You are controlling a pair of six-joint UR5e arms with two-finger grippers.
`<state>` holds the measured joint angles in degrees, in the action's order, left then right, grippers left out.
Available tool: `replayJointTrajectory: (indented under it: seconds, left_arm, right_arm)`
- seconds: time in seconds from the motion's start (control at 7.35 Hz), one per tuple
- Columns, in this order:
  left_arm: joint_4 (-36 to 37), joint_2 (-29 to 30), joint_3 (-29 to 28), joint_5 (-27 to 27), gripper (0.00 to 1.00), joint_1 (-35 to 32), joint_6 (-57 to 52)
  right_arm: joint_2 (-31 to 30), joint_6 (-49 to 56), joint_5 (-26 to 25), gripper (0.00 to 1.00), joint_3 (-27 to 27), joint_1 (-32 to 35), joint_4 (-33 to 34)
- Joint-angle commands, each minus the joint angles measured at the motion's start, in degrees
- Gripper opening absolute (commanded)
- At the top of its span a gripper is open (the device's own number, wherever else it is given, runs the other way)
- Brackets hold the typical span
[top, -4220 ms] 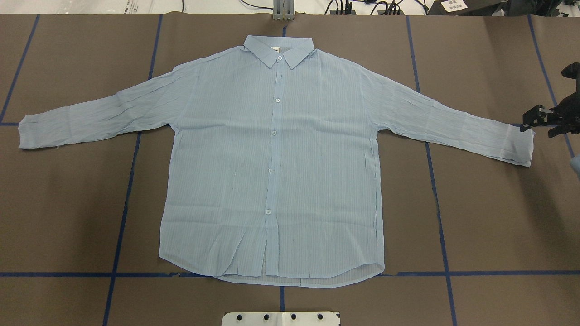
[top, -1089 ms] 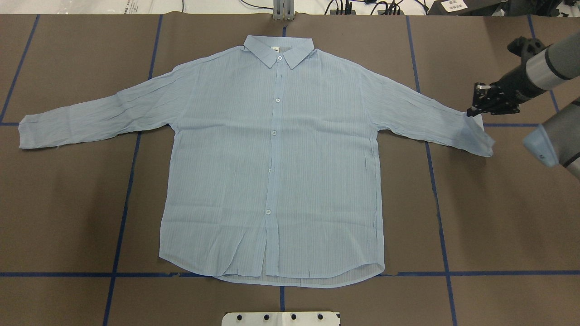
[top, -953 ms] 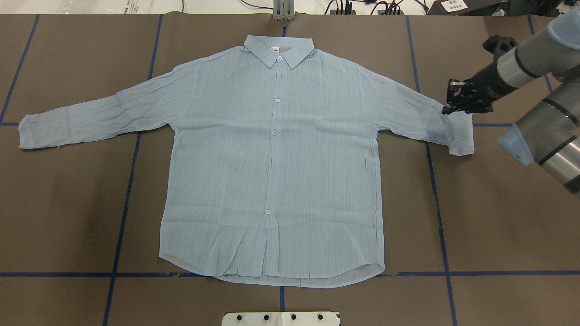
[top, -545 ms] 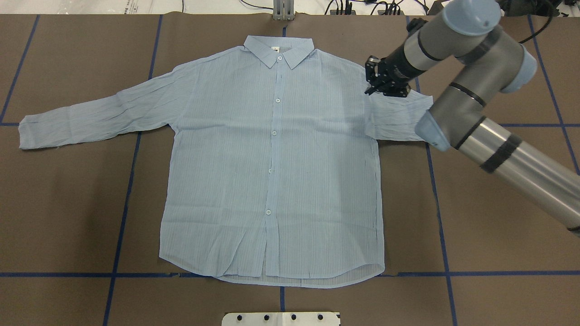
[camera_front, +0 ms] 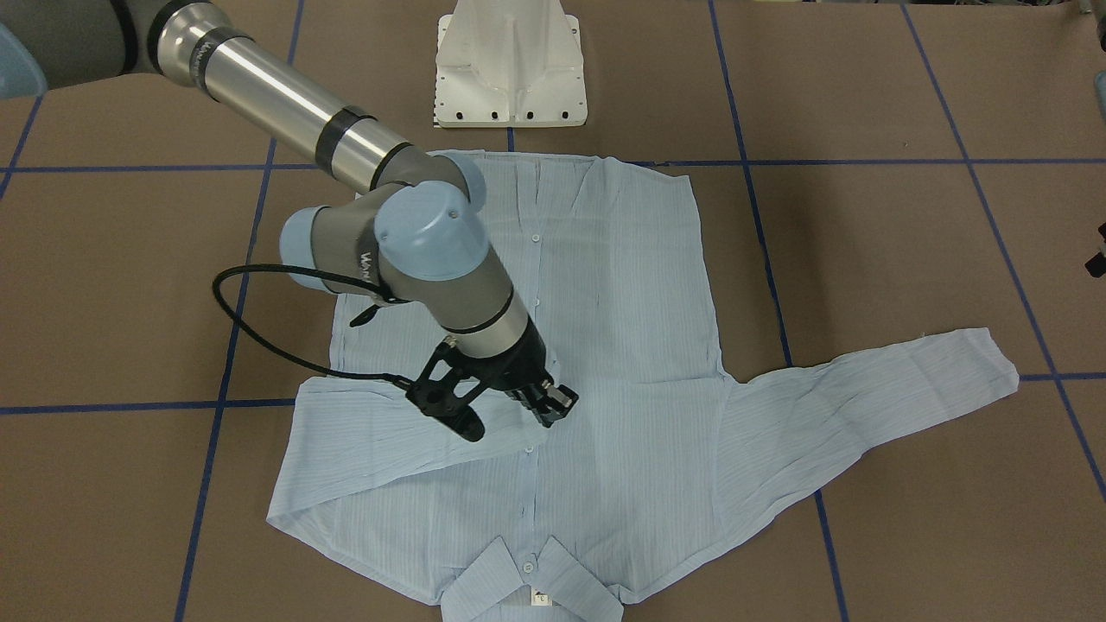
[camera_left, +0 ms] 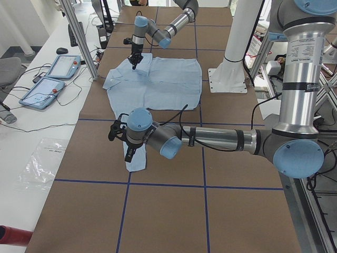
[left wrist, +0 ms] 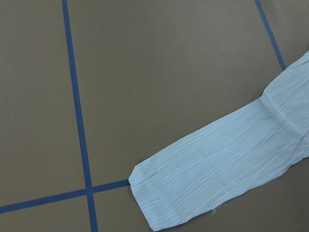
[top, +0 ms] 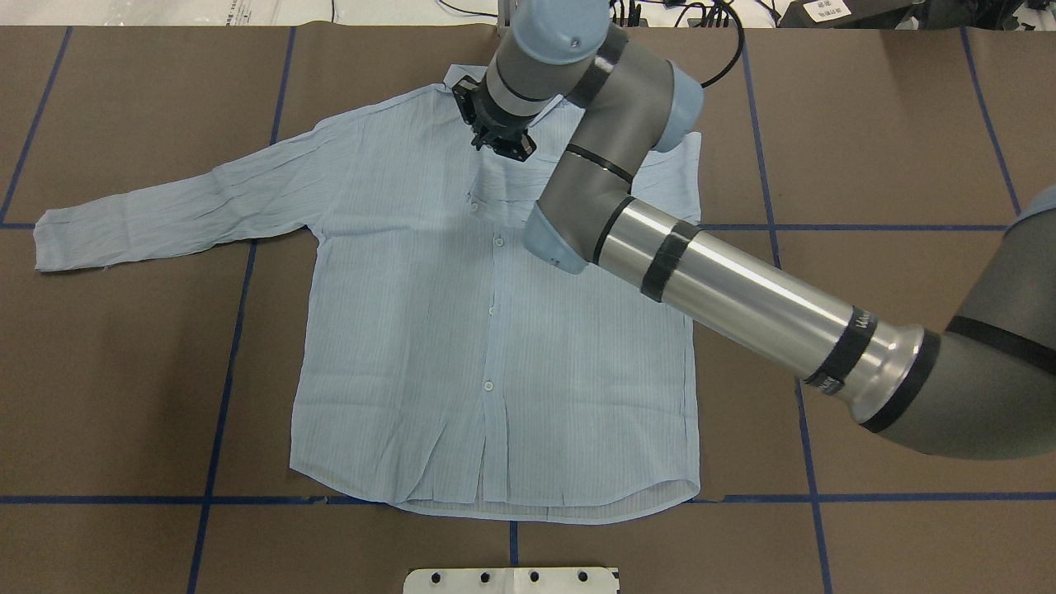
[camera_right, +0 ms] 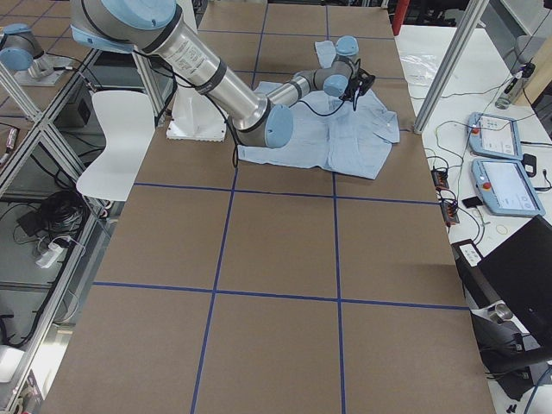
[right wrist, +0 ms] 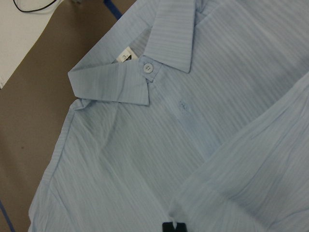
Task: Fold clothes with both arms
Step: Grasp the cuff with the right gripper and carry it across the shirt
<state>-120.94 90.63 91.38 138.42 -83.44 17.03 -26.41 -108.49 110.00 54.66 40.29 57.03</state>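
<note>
The light blue striped shirt (top: pixel 495 330) lies flat, buttons up, collar at the far side. My right gripper (top: pixel 499 147) is over the chest just below the collar, shut on the right sleeve's cuff (camera_front: pixel 531 428). That sleeve is folded across the chest. The right wrist view shows the collar (right wrist: pixel 169 43) and the sleeve hanging at the fingertip (right wrist: pixel 173 227). The left sleeve (top: pixel 165 206) lies stretched out flat. My left gripper (camera_left: pixel 117 130) hovers over its cuff (left wrist: pixel 159 203). It is open.
The table is covered in brown paper (top: pixel 907 412) with blue tape lines (top: pixel 223 396). The white pedestal base (camera_front: pixel 510 60) stands at the near edge by the hem. My right arm (top: pixel 742 305) reaches diagonally over the shirt's right half. Tablets (camera_left: pixel 50 79) lie beside the table.
My right gripper has carried the right cuff from the far right across the shirt to the button line under the collar. The sleeve now lies folded over the chest.
</note>
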Motion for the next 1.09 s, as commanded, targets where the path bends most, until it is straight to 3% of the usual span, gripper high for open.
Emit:
replayJointTrajectory:
  seconds: [0.0, 0.14, 0.27, 0.41, 0.68, 0.95]
  left_arm:
    - [-1.05, -0.10, -0.06, 0.01, 1.00, 0.03, 0.20]
    - [-2.01, -0.19, -0.33, 0.01, 1.00, 0.03, 0.46]
    - [-2.11, -0.19, -0.50, 0.01, 1.00, 0.12, 0.29]
    - [-2.02, -0.11, -0.59, 0.01, 1.00, 0.12, 0.37]
    - [-4.03, 0.25, -2.42, -1.21, 1.00, 2.57, 0.55]
    - [-9.03, 3.56, -11.87, -1.22, 1.00, 4.42, 3.68]
  right_arm:
    - [5.92, -1.72, -4.18, 0.00, -5.61, -2.76, -0.51]
    - [6.19, -2.33, -6.01, 0.00, -6.40, -3.81, -0.60]
    - [6.36, -2.34, -6.64, 0.24, -6.58, -4.17, -0.86]
    - [6.37, -2.34, -8.12, 0.98, -6.67, -4.69, -0.86]
    - [6.80, -2.43, -8.58, 0.99, -6.76, -5.05, -0.78]
    - [6.89, -3.04, -8.58, 0.99, -6.15, -4.79, -0.52]
